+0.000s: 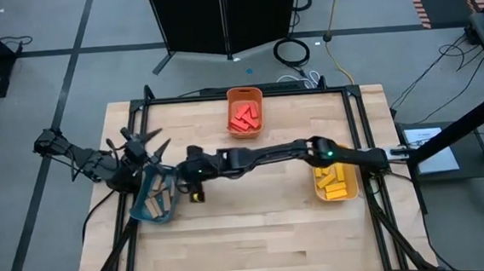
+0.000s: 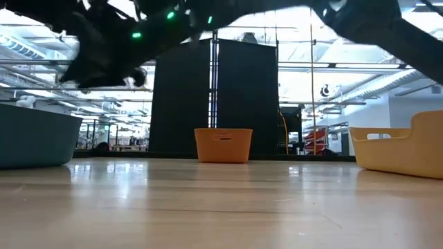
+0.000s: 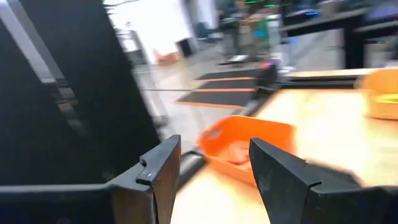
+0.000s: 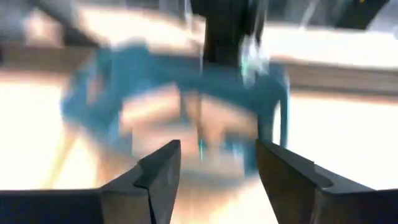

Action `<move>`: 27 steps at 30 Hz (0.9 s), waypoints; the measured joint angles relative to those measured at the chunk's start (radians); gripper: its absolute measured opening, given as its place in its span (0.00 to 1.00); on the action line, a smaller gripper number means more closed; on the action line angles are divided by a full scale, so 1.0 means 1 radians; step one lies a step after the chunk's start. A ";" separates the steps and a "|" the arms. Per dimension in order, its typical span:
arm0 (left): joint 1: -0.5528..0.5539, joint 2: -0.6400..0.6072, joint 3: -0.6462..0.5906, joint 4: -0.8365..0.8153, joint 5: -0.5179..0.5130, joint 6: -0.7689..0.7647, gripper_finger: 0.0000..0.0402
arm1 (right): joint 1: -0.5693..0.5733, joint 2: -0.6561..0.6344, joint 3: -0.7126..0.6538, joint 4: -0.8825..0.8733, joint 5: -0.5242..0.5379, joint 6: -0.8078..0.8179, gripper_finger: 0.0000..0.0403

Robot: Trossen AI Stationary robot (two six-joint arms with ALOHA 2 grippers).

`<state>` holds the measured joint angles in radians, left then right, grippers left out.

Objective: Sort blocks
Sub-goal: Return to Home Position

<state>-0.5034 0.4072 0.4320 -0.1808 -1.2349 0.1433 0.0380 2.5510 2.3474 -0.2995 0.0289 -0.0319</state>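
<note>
High view: a pale wooden table (image 1: 258, 237) in a black frame carries three bins, with both dark arms gathered over its left half. The right arm (image 1: 269, 154) stretches from its base at the table's right edge straight across the middle, crossing above one end of the yellow bin (image 1: 351, 194). The left arm (image 1: 77, 157) is held high at the table's left edge.

The teal bin (image 1: 139, 199) sits askew near the left edge, partly under both arms. The orange bin (image 1: 243, 92) stands at the middle of the far edge, and the yellow bin stands toward the right side. All three are well apart from one another. Seen from table-top height, they rest flat on the wood while the arms pass overhead.

The right gripper (image 4: 217, 152) hovers just beside the teal bin, facing into it. Its two fingers are spread apart and hold nothing. The left gripper (image 3: 214, 149) hangs above the teal bin's far end and points toward the orange bin. Its fingers are likewise parted and empty.

The red blocks (image 1: 244, 118) lie heaped in the orange bin. The yellow blocks (image 1: 331, 180) lie in the yellow bin. The tan blocks (image 1: 155, 208) lie in the teal bin, some partly hidden by the arms above them.
</note>
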 joint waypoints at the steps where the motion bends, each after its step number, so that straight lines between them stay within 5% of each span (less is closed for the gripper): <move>1: 0.000 -0.001 0.000 -0.007 0.041 -0.013 0.47 | 0.001 -0.025 0.000 -0.094 0.006 -0.010 0.49; 6: 0.000 -0.010 0.000 -0.029 0.188 -0.073 0.47 | 0.012 -0.166 0.001 -0.513 0.125 0.007 0.44; 10: 0.000 -0.012 0.000 -0.097 0.206 -0.164 0.47 | 0.023 -0.240 0.000 -0.804 0.213 0.007 0.40; 17: 0.000 -0.015 0.008 -0.214 0.206 -0.336 0.47 | -0.034 -0.397 0.000 -1.241 0.200 -0.033 0.34; 27: 0.000 -0.083 0.186 -0.191 0.214 -0.093 0.47 | -0.179 -0.760 -0.016 -1.221 0.053 -0.039 0.31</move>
<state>-0.5034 0.3247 0.6179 -0.3721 -1.0213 0.0507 -0.1410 1.7907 2.3314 -1.5205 0.0822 -0.0708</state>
